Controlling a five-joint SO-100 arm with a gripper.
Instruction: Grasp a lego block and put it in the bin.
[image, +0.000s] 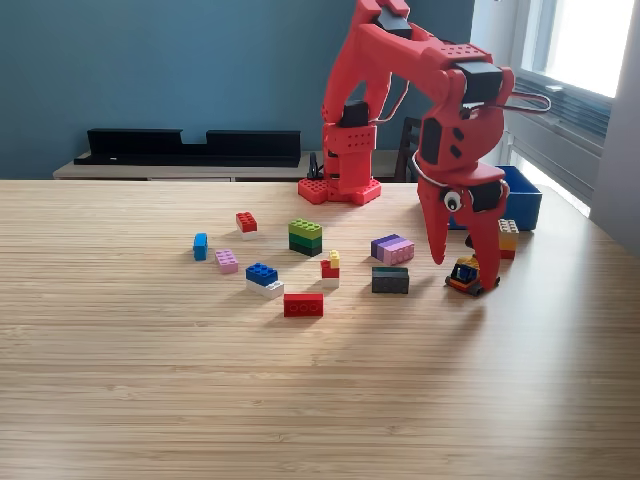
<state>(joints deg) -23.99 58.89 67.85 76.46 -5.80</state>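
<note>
My red gripper (463, 268) points down at the exterior view's right, jaws open. A small yellow, orange and black lego block (464, 274) sits on the table between the two fingertips; I cannot tell whether either finger touches it. The blue bin (524, 197) stands just behind the gripper, near the table's right edge, partly hidden by the arm. A tan and orange block (508, 238) lies in front of the bin.
Loose blocks are scattered left of the gripper: dark grey (390, 279), purple (392, 248), red and yellow (330, 265), green stack (305, 236), red (303, 305), blue and white (264, 278), pink (227, 261). The arm's base (340, 188) is at the back.
</note>
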